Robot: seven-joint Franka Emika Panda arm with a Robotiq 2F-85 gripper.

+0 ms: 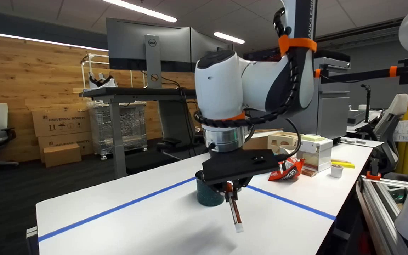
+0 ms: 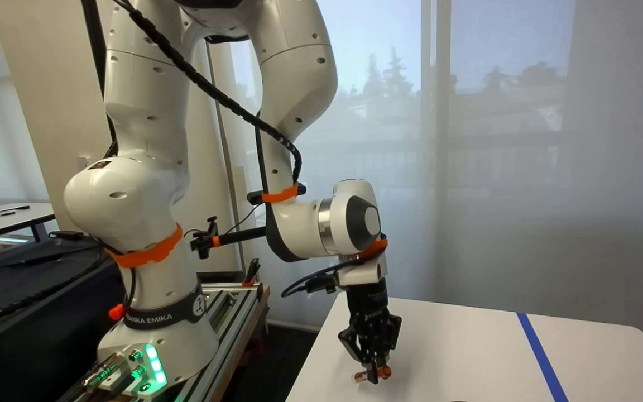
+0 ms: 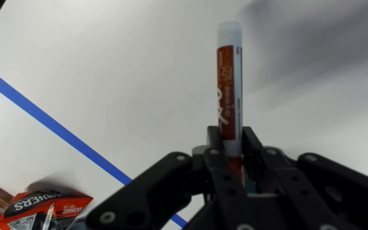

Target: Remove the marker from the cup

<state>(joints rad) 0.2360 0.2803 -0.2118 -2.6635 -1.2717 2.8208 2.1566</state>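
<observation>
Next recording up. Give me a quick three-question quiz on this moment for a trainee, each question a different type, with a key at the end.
1. Short answer: What is the end effector gripping, and is that thing inside or outside the cup?
2. True or false: The cup stands upright on the table.
3. Multiple choice: In the wrist view, where does the red bag show?
A) upper right
B) lower left
C) upper left

Key
1. The marker; it is outside the cup.
2. True.
3. B
</observation>
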